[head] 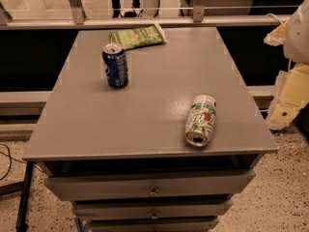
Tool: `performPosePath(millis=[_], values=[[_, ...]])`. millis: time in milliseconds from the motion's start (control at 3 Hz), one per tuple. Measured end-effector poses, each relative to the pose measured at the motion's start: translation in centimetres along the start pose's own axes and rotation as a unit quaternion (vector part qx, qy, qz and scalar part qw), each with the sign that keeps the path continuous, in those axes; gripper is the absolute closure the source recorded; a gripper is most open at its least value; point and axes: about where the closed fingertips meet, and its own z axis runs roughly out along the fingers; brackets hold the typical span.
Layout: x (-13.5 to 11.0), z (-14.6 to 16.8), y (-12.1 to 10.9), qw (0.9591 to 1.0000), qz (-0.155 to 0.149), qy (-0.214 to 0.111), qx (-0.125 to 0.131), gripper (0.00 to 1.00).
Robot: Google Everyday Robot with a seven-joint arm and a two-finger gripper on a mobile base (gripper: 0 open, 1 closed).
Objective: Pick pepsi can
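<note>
Grey cabinet top [159, 86] fills most of my view, with a stack of drawers [153, 187] below its front edge and speckled flooring [285, 192] to the side. My gripper [289, 98] sits at the far right edge of the view, a pale yellowish shape off the right side of the cabinet and clear of its surface. I cannot tell how far open it is, and it touches neither can.

Well to the left of the gripper, across nearly the whole width of the top and a bit farther back, the pepsi can [115, 65] stands upright. It is dark blue with white markings down its side and a silver top whose opening faces up.

Much nearer the gripper, just to its left and slightly toward the front edge, a white-and-green can [201, 120] with red accents lies on its side, its silver end pointing at me. The two cans are well apart.

Beyond the pepsi can, at the back of the top, a green snack bag [137, 36] lies flat.
</note>
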Motion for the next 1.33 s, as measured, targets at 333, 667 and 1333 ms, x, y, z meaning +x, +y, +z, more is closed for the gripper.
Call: performPosePath(millis=[333,667,1333], values=[[0.0,0.0,0.0,1.0,0.0,0.0,0.0,0.0],[-1.4,1.2,-0.8,0.9996,-0.004,-0.028,-0.006,0.0],[-13.7,7.4,-4.4,0.9816,-0.023,-0.182,-0.052,0.0]])
